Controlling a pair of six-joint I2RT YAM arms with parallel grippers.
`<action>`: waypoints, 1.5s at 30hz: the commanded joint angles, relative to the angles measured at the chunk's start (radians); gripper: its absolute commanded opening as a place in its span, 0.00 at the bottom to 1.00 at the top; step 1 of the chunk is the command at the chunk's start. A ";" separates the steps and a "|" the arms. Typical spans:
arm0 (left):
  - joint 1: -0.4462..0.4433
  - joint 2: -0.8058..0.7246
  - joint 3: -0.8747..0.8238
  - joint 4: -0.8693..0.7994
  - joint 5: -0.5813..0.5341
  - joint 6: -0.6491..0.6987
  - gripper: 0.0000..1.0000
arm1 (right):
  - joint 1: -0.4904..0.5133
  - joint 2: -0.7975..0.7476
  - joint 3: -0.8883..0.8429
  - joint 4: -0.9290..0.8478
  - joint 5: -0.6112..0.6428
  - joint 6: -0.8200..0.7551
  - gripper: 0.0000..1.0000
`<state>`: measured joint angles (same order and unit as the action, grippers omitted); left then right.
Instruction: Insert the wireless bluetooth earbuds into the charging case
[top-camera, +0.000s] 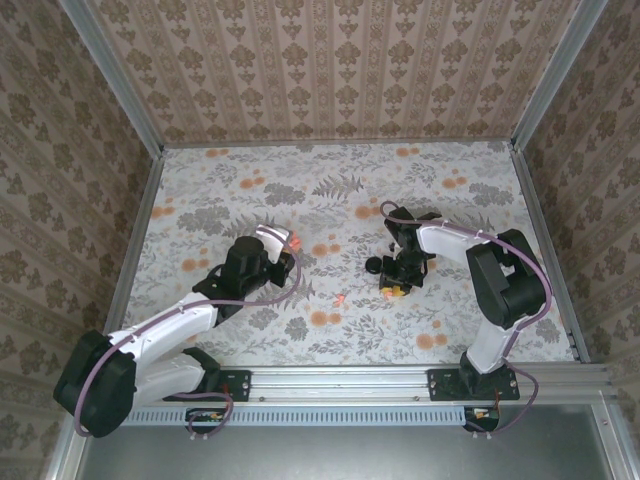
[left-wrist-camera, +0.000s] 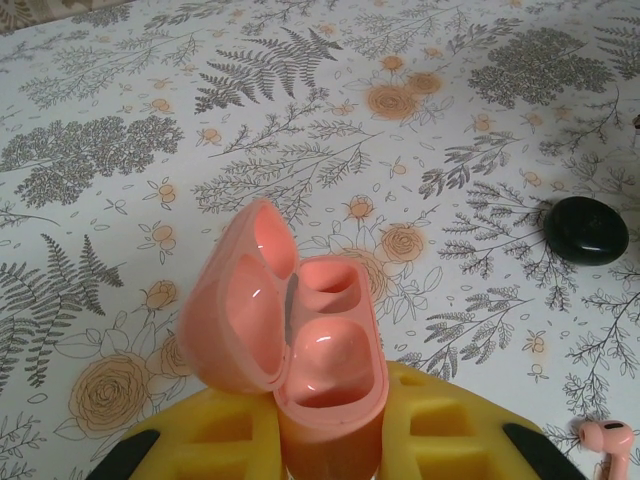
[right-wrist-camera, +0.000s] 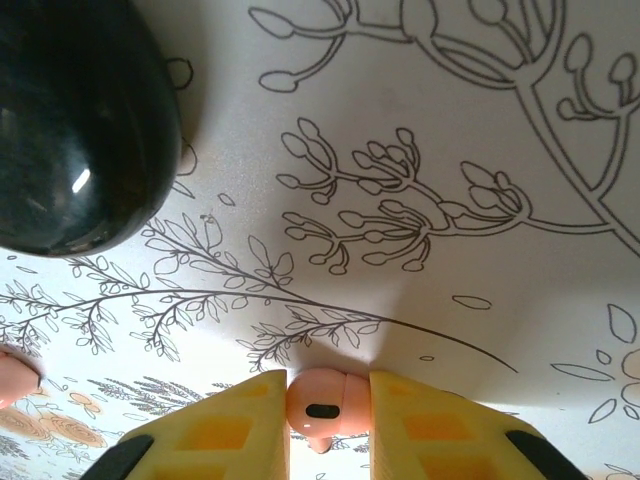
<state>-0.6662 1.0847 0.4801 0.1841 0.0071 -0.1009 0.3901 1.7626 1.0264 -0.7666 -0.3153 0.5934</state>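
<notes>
Floral tabletop (top-camera: 330, 200), L hand (left-wrist-camera: 335, 445) clenched on open pink case (left-wrist-camera: 320, 340), R hand (right-wrist-camera: 328, 420) pinching pink earbud (right-wrist-camera: 322, 400).

The charging case (left-wrist-camera: 325, 350) loses its base past the bottom edge; the black disc (right-wrist-camera: 70, 120) is cropped top-left.

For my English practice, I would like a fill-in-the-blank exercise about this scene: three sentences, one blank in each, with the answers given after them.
1. The left tool holds the charging case with its lid ____.
2. The right tool grips one earbud, whose colour is ____.
3. The glossy rounded object lying on the table is ____ in colour.

Missing words: open; pink; black.
</notes>
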 joint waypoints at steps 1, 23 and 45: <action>-0.007 0.004 -0.009 0.060 0.047 0.027 0.16 | 0.008 -0.009 -0.004 0.056 0.033 -0.015 0.24; -0.041 0.306 -0.058 0.579 0.518 0.132 0.17 | 0.028 -0.542 -0.398 0.861 -0.015 -0.044 0.24; -0.047 0.431 -0.022 0.801 0.586 0.053 0.17 | 0.267 -0.622 -0.442 1.161 0.106 -0.100 0.24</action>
<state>-0.7074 1.4994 0.4503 0.8734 0.5724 -0.0074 0.6376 1.1213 0.5747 0.3386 -0.2604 0.5144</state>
